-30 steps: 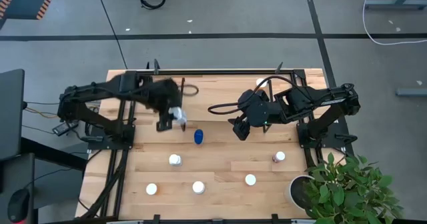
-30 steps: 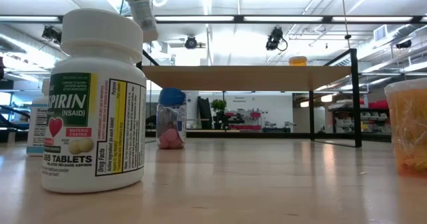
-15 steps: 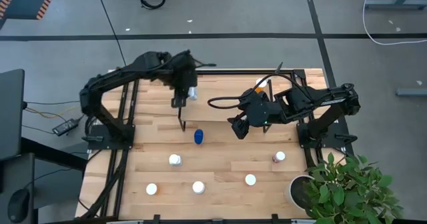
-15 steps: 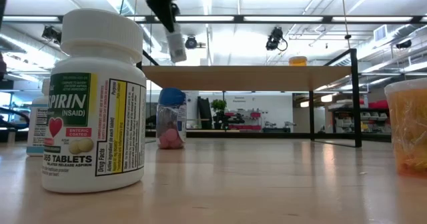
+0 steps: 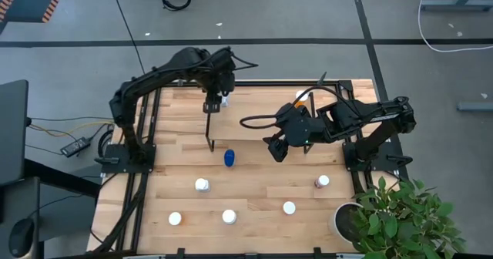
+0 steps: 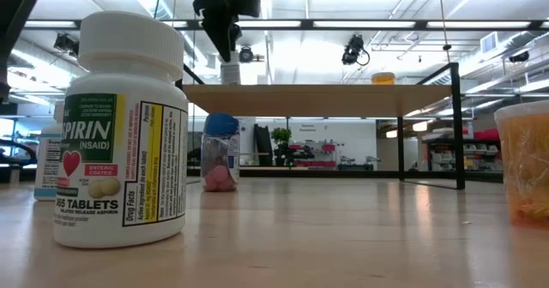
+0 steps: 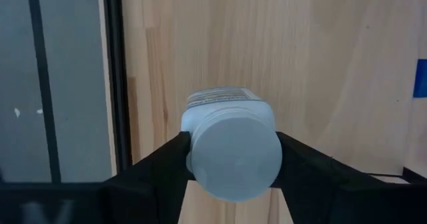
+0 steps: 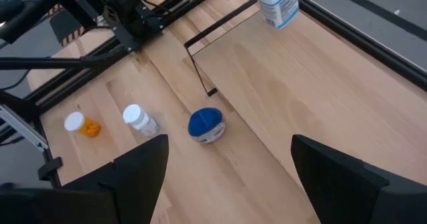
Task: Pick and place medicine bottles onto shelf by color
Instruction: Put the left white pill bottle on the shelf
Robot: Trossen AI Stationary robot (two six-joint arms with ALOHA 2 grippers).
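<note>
My left gripper [image 5: 221, 99] is over the far-left corner of the shelf [image 5: 258, 103], shut on a white medicine bottle [image 7: 230, 144]. In the low view that bottle [image 6: 230, 71] stands just over the shelf's top [image 6: 326, 99]; whether it touches, I cannot tell. My right gripper [image 5: 276, 149] hangs open near the shelf's front edge, holding nothing. On the table stand a blue bottle [image 5: 229, 158], white-capped bottles [image 5: 202, 185] [image 5: 229, 216] [image 5: 289, 208] and a pinkish one [image 5: 321, 182]. An orange bottle [image 6: 383, 78] stands on the shelf. My left gripper pinches the white bottle at its cap end [image 7: 193, 159] between its two fingers [image 7: 160, 167], one on each side. The fingers come from above, pointing steeply down. The bottle hangs nearly upright below them, cap up, over the shelf.
A large aspirin bottle [image 6: 120, 134] and an orange bottle [image 6: 525, 164] stand close to the low camera. A potted plant [image 5: 400, 216] sits at the table's near right corner. The shelf's black leg [image 5: 209, 136] stands just behind the blue bottle.
My left gripper has carried the white bottle toward the table's far edge and a little to the right, from beside the shelf's left end to over its far-left corner. The wrist has rolled, and the bottle has gone from tilted to nearly upright.
</note>
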